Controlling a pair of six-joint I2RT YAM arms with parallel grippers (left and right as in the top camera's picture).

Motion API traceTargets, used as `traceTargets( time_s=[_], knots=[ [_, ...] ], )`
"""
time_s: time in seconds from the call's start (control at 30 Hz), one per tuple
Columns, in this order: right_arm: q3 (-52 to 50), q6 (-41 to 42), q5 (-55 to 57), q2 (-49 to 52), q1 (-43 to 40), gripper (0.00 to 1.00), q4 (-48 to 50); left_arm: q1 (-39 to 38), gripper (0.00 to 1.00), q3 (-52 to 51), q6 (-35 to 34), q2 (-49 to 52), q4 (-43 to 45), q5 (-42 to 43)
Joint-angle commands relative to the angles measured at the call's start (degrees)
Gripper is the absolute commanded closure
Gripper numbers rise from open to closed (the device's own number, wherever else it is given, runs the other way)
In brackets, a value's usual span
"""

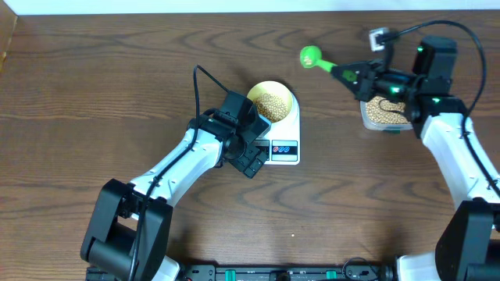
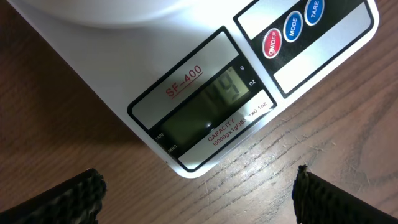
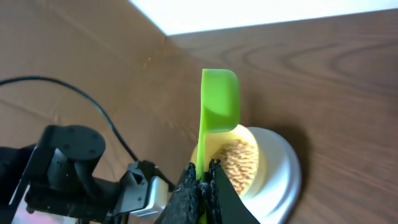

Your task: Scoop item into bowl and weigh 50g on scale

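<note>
The white scale (image 1: 286, 139) sits mid-table, and on its platform stands the pale-yellow bowl (image 1: 272, 101) with tan beans (image 1: 273, 104) in it. My left gripper (image 1: 256, 158) hovers open over the scale's display end. In the left wrist view its fingertips (image 2: 69, 198) stand wide apart, with bare wood between them below the display (image 2: 205, 109), whose digits are faint. My right gripper (image 1: 349, 76) is shut on the handle of a green scoop (image 1: 311, 56), held up to the right of the bowl. In the right wrist view the scoop (image 3: 219, 102) rises from the gripper (image 3: 204, 177), above the bowl (image 3: 250, 144).
A clear plastic tub (image 1: 384, 114) holding more beans stands at the right, partly under my right arm. The scale's red and blue buttons (image 2: 292, 26) lie at its near end. The table's far edge meets a white strip (image 1: 234, 6).
</note>
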Motion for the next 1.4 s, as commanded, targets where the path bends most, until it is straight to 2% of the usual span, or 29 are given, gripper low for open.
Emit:
traceTargets(
  time_s=[0.0, 0.37, 0.63, 0.87, 1.1, 1.37],
  knots=[
    [1.1, 0.1, 2.7, 0.4, 2.6, 0.99, 0.2, 0.0, 0.02, 0.0, -0.5, -1.2, -0.1, -0.7],
    [1.1, -17.6, 3.1, 0.4, 7.1, 0.99, 0.2, 0.0, 0.02, 0.0, -0.5, -1.2, -0.1, -0.7],
    [1.1, -27.0, 3.1, 0.4, 7.6, 0.99, 0.6, 0.0, 0.02, 0.0, -0.5, -1.2, -0.1, -0.7],
    [1.1, -28.2, 6.0, 0.4, 9.4, 0.99, 1.8, 0.0, 0.02, 0.0, -0.5, -1.2, -0.1, -0.7],
    [1.1, -32.9, 12.7, 0.4, 11.5, 0.99, 0.5, 0.0, 0.02, 0.0, -0.5, -1.2, -0.1, -0.7],
    [1.1, -33.0, 12.9, 0.4, 11.7, 0.99, 0.5, 0.0, 0.02, 0.0, -0.5, -1.2, -0.1, -0.7]
  ],
)
